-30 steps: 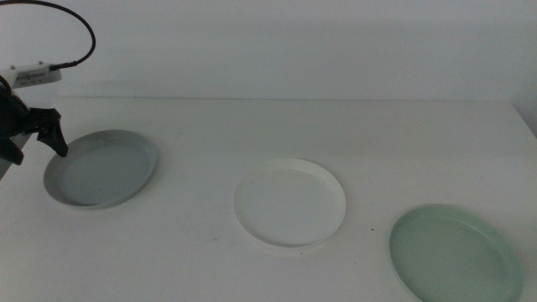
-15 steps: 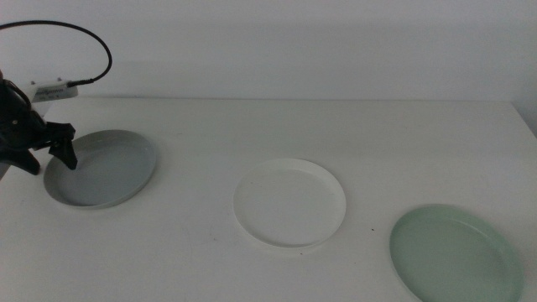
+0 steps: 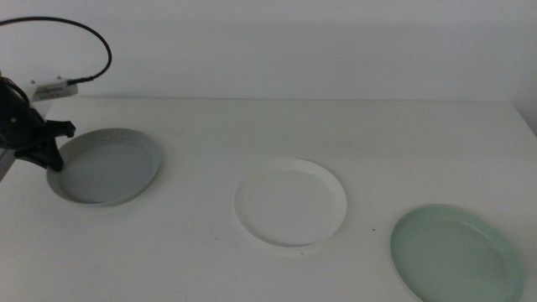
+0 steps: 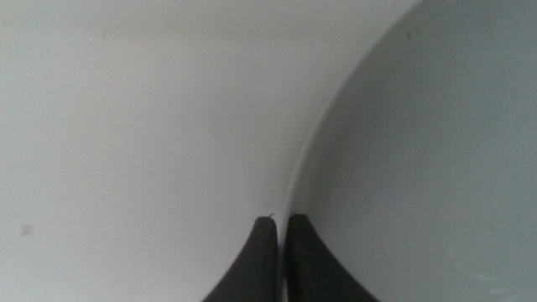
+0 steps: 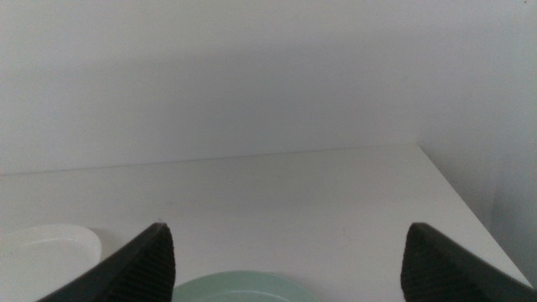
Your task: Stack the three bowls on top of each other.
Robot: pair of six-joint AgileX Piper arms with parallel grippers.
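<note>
At the table's far left sits the pale grey-blue bowl (image 3: 105,168). My left gripper (image 3: 53,162) is shut on its left rim. In the left wrist view the two jaws (image 4: 281,221) meet with the rim of the grey-blue bowl (image 4: 419,151) pinched between them. In the middle of the table lies the white bowl (image 3: 289,201), and the mint green bowl (image 3: 453,252) rests at the front right. My right gripper (image 5: 287,228) is out of the middle view. It is held open and level, short of the green bowl (image 5: 243,287), with an edge of the white bowl (image 5: 42,245) off to one side.
A black cable (image 3: 84,38) loops above the left arm near the back wall. The white table (image 3: 277,126) ends in an edge at the far right (image 3: 527,126). Bare tabletop separates the three bowls.
My left gripper came down from an open pose onto the grey-blue bowl's left rim and shut on it. The bowl shifted slightly to the right. The white and green bowls did not move.
</note>
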